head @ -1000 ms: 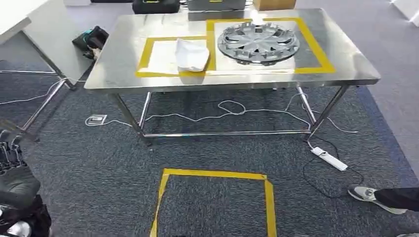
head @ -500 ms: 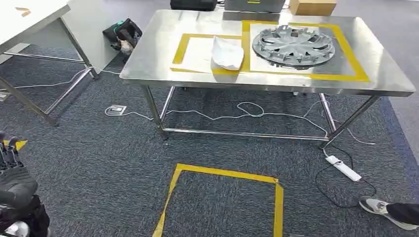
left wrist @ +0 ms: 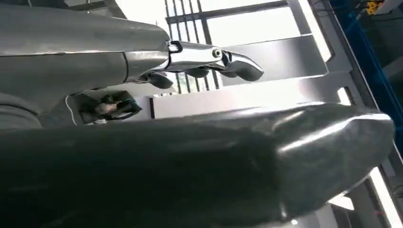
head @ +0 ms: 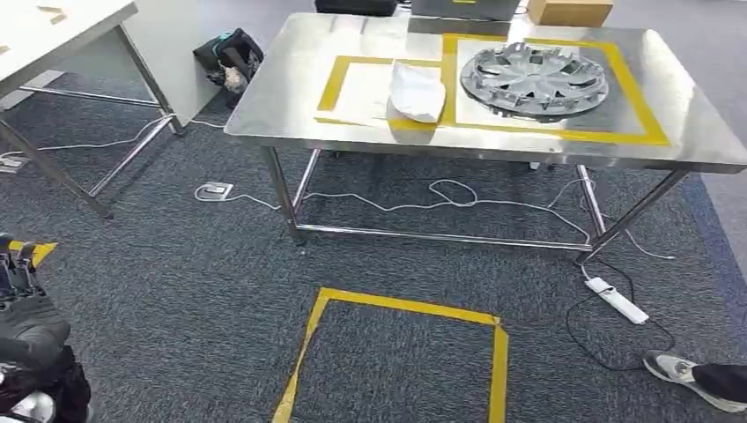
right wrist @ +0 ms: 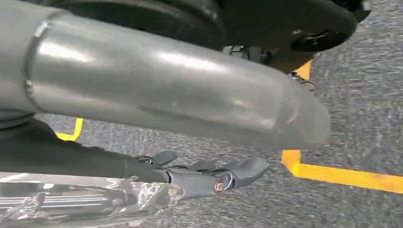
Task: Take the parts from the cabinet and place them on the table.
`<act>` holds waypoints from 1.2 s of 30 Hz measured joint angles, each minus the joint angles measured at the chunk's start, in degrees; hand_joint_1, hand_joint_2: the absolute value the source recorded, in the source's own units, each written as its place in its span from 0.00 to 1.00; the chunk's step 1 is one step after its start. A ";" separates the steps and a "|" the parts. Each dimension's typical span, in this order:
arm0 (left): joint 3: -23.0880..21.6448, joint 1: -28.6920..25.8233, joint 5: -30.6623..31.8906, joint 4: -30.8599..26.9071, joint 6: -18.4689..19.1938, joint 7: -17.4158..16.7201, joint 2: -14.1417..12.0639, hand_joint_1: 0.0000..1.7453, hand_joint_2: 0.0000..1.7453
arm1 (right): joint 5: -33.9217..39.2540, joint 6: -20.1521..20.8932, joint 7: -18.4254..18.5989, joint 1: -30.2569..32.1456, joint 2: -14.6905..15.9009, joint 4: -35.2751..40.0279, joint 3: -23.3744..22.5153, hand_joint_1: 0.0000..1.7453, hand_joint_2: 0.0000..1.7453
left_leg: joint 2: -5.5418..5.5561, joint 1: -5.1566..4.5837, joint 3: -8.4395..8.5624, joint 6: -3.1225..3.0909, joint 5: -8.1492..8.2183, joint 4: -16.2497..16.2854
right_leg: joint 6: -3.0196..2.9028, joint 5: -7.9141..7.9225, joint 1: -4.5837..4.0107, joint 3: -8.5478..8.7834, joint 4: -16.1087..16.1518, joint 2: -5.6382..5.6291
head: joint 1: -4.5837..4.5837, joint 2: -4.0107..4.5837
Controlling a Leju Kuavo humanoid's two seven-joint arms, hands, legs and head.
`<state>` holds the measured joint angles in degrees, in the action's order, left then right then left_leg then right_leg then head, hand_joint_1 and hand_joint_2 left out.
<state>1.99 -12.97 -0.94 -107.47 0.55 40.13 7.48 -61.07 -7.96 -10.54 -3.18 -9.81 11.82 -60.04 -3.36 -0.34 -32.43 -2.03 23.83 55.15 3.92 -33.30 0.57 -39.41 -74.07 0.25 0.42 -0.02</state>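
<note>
Grey carpet floor (head: pixel 176 291) fills the near ground, with a yellow tape square (head: pixel 401 352) marked on it at near centre. Left hand (head: pixel 25 322) hangs low at the near left edge of the head view; in the left wrist view the left hand's fingers (left wrist: pixel 228 61) stretch out apart, nothing in them. Right hand (right wrist: pixel 209 178) appears in the right wrist view over the carpet and yellow tape, fingers extended and apart, nothing held. Person's shoe (head: pixel 678 370) sits at the near right, close to a white power strip (head: pixel 617 300) whose cable runs under the surface. Steel surface (head: pixel 291 115) stands farther off at centre, with yellow tape outlines on top. White part (head: pixel 416 91) lies on the surface, at the right end of the left tape rectangle and overlapping the tape between the two outlines. Silver wheel cover (head: pixel 539 81) lies flat inside the right tape rectangle, just right of the white part. Dark bag (head: pixel 231 57) sits on the floor beyond the surface's left end. Second white table (head: pixel 53 26) stands at far left. Cardboard box (head: pixel 571 11) sits past the far edge.
</note>
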 joint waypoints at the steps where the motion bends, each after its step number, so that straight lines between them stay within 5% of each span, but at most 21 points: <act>1: 0.00 0.00 0.04 0.04 0.00 0.00 0.00 0.00 0.00 | -0.02 0.02 0.00 0.07 0.02 0.00 0.00 0.00 0.00 | -0.19 0.14 0.00 0.16 -0.04 0.06 | -0.04 2.25 0.08 2.10 3.88 0.12 | -0.02 0.00; 3: -0.02 0.00 0.15 0.09 -0.02 0.02 0.00 0.00 0.00 | -0.07 0.09 0.00 -0.01 0.02 0.00 0.00 0.00 0.00 | -0.52 0.39 0.03 0.92 0.05 0.40 | 0.06 6.82 0.16 8.15 14.82 2.13 | -0.04 0.00; 4: 0.00 -0.05 0.18 0.09 -0.02 0.02 0.00 0.00 0.00 | -0.11 0.18 0.02 -0.26 -0.04 0.00 0.00 0.00 0.00 | -0.68 0.04 -0.03 1.43 0.15 0.68 | -0.02 5.84 -0.34 8.95 17.14 3.62 | -0.13 0.00; 5: 0.02 -0.06 0.17 0.09 -0.09 0.00 0.00 0.00 0.00 | -0.15 0.24 0.00 -0.41 -0.04 0.00 0.00 0.00 0.00 | -0.81 -0.03 -0.12 1.79 0.19 0.88 | -0.92 6.33 -0.18 8.64 17.21 2.65 | 0.15 0.00; 8: -0.04 -0.07 0.20 0.09 -0.20 0.02 0.09 0.00 0.00 | -0.20 0.24 0.02 -0.38 -0.02 0.00 0.00 0.00 0.00 | -2.03 0.30 0.03 2.72 -0.01 0.70 | -2.08 6.48 -0.55 8.06 16.85 1.41 | 0.11 0.00; 9: -0.07 -0.06 0.20 0.09 -0.20 0.00 0.11 0.00 0.00 | -0.20 0.24 0.02 -0.37 -0.02 0.00 0.00 0.00 0.00 | -1.01 0.63 -0.17 3.31 0.46 1.06 | -2.62 6.87 -0.21 8.57 16.98 0.93 | 0.13 0.00; 11: -0.09 -0.17 0.20 0.09 -0.26 0.02 0.09 0.00 0.00 | -0.22 0.24 0.04 -0.47 -0.02 0.00 0.00 0.00 0.00 | 2.22 0.69 -2.37 3.86 5.09 6.71 | -3.30 7.37 -0.12 8.11 16.96 -0.06 | 0.26 0.00; 13: -0.09 -0.33 0.20 0.11 -0.39 0.00 0.07 0.00 0.00 | -0.24 0.26 0.04 -0.54 -0.02 0.00 0.00 0.00 0.00 | 2.59 0.70 -6.62 4.04 9.62 16.52 | -3.60 7.65 -0.20 7.50 16.94 -1.30 | 0.22 0.00; 14: -0.11 -0.41 0.20 0.13 -0.42 0.00 0.07 0.00 0.00 | -0.26 0.26 0.09 -0.48 -0.02 0.00 0.00 0.00 0.00 | 2.61 0.70 -7.68 3.99 10.21 18.97 | -3.57 7.78 -0.22 7.31 16.93 -1.96 | 0.20 0.00; 17: -0.11 -0.41 0.17 0.13 -0.46 0.02 0.07 0.00 0.00 | -0.28 0.28 0.11 -0.37 -0.02 0.00 0.00 0.00 0.00 | 3.09 0.74 -4.16 3.57 5.50 12.62 | -3.28 8.01 -0.20 7.23 16.92 -4.09 | 0.17 0.00; 18: -0.11 -0.41 0.18 0.13 -0.48 0.00 0.07 0.00 0.00 | -0.31 0.28 0.11 -0.44 -0.02 0.00 0.00 0.00 0.00 | 4.50 0.84 -0.50 3.31 2.41 5.67 | -3.09 8.13 -0.12 7.29 16.92 -5.06 | 0.22 0.00; 19: -0.13 -0.40 0.20 0.13 -0.46 0.02 0.07 0.00 0.00 | -0.31 0.31 0.11 -0.50 -0.02 0.00 0.00 0.00 0.00 | 7.01 1.02 1.53 3.14 1.80 1.61 | -2.89 8.22 -0.06 7.20 16.92 -5.55 | 0.20 0.00; 20: -0.18 -0.40 0.17 0.15 -0.46 0.00 0.07 0.00 0.00 | -0.33 0.33 0.11 -0.68 -0.02 0.00 0.00 0.00 0.00 | 7.54 1.17 1.77 3.19 2.27 0.61 | -2.52 8.21 -0.43 6.76 16.55 -6.20 | 0.17 0.00; 24: -0.17 -0.35 0.17 0.15 -0.33 0.00 0.13 0.00 0.00 | -0.37 0.35 0.20 -0.16 0.07 0.02 0.00 0.00 0.00 | 5.26 1.10 1.59 1.83 1.57 0.32 | -0.88 8.83 0.02 5.79 17.37 -7.88 | 0.22 0.00; 26: -0.11 -0.44 0.15 0.15 -0.20 0.02 0.11 0.00 0.00 | -0.39 0.35 0.24 -0.12 0.04 0.00 0.00 0.00 0.00 | 4.11 1.08 1.52 0.97 1.61 0.28 | -0.54 5.48 -0.24 3.92 13.12 -2.67 | -0.55 0.00; 27: -0.07 -0.61 0.15 0.15 -0.20 0.00 0.13 0.00 0.00 | -0.39 0.35 0.24 -0.29 0.04 0.00 0.00 0.00 0.00 | 3.33 0.93 1.47 0.86 1.61 0.28 | -0.33 2.68 -0.19 1.70 8.26 -1.36 | -0.59 0.00; 29: -0.04 -0.70 0.15 0.20 -0.18 0.00 0.11 0.00 0.00 | -0.44 0.35 0.24 -0.41 0.04 0.00 0.00 0.00 0.00 | 1.87 0.76 1.41 0.81 1.62 0.30 | -0.03 -0.94 -0.13 -2.01 -0.30 -0.68 | -0.59 0.00; 30: -0.04 -0.70 0.15 0.28 -0.13 0.00 0.11 0.00 0.00 | -0.46 0.39 0.28 -0.35 0.04 0.00 0.00 0.00 0.00 | 1.19 0.70 1.43 0.80 1.62 0.31 | 0.02 -0.88 -0.13 -2.38 -1.43 -0.66 | -0.61 0.00; 33: -0.11 -0.65 1.33 0.87 -0.15 -0.37 0.11 0.00 0.00 | -0.59 0.44 0.33 -0.28 0.04 0.00 0.00 0.00 0.00 | -0.77 0.61 1.70 0.96 1.74 0.32 | -0.48 5.11 -0.25 4.69 10.60 0.49 | -0.59 0.00; 35: -0.28 -0.41 4.56 2.32 -1.40 -2.02 -0.02 0.00 0.00 | -0.72 0.52 0.28 -0.62 0.04 0.00 0.00 0.00 0.00 | -1.57 0.02 2.15 1.46 2.06 0.53 | -1.22 6.53 -0.65 8.74 17.55 5.36 | -0.61 0.00; 36: -0.48 -0.01 6.48 4.05 -1.97 -3.57 -0.39 0.00 0.00 | -0.87 0.61 0.20 -0.80 0.04 0.00 0.00 0.00 0.00 | -2.05 0.14 2.31 1.77 2.06 0.53 | -1.39 6.99 -0.79 8.47 17.52 4.15 | -0.31 0.00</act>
<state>1.51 -12.98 5.54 -103.42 -1.42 36.56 7.08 -61.94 -7.34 -10.34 -3.98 -9.77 11.82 -60.04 -5.41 -0.20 -30.12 -0.25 25.89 55.68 2.52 -26.31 -0.22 -30.94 -56.55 4.40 0.11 -0.02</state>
